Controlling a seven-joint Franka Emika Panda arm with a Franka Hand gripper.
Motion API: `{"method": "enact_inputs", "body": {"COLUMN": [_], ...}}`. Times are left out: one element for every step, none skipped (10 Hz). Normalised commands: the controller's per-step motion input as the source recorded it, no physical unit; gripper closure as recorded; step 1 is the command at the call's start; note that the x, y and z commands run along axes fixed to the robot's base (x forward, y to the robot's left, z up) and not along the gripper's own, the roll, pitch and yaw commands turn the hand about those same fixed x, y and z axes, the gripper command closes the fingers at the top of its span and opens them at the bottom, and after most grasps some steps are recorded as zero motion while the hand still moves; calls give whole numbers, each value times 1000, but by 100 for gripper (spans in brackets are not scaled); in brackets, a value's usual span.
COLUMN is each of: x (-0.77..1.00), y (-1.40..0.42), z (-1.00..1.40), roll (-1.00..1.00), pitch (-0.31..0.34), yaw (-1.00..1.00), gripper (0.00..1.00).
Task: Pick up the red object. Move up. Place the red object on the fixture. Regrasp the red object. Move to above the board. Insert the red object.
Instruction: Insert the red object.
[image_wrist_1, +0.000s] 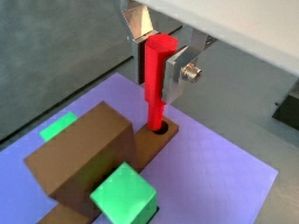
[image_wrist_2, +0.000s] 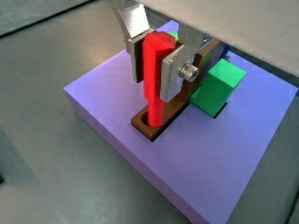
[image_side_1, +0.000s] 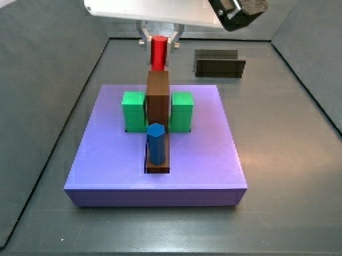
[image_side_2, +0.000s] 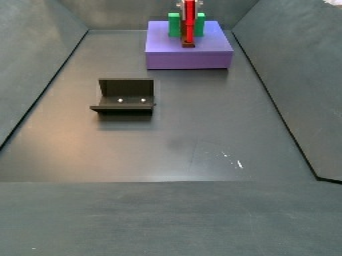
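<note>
My gripper (image_wrist_1: 158, 63) (image_wrist_2: 155, 63) is shut on the red object (image_wrist_1: 153, 87) (image_wrist_2: 152, 79), a slim red peg held upright between the silver fingers (image_wrist_1: 177, 77). The peg's lower tip sits in a hole at the end of the brown slotted bar (image_wrist_1: 82, 162) (image_wrist_2: 176, 112) on the purple board (image_wrist_1: 222, 175) (image_wrist_2: 111, 96). In a side view the gripper (image_side_1: 159, 38) hangs over the bar's far end with the red object (image_side_1: 159, 52) below it. The dark fixture (image_side_1: 219, 66) (image_side_2: 124, 97) stands on the floor, apart from the board (image_side_2: 187, 55).
Two green blocks (image_side_1: 134, 112) (image_side_1: 182, 112) flank the brown bar (image_side_1: 158, 105). A blue peg (image_side_1: 156, 143) stands upright in the bar's near end. Grey walls close in the floor (image_side_2: 174, 140).
</note>
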Motion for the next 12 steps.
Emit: {"method": "enact_inputs", "body": {"x": [237,109,0,0,0,6,40,200,249,137,240,26], "y": [-83,-6,0,0,0,20,0,0,6,140,123,23], "z": [-69,-189,-229,-214,-346,-320,-489,-517,-503,-560,-480,-246], "roll": [230,207,187,161,104,74,3,0,0,0,0,0], "pitch": [0,0,0,0,0,0,0,0,0,0,0,0], "yaw": [0,0,0,0,17,23,0,0,0,0,0,0], "gripper": [100,100,100,100,100,100,100,100,100,100,100,100]}}
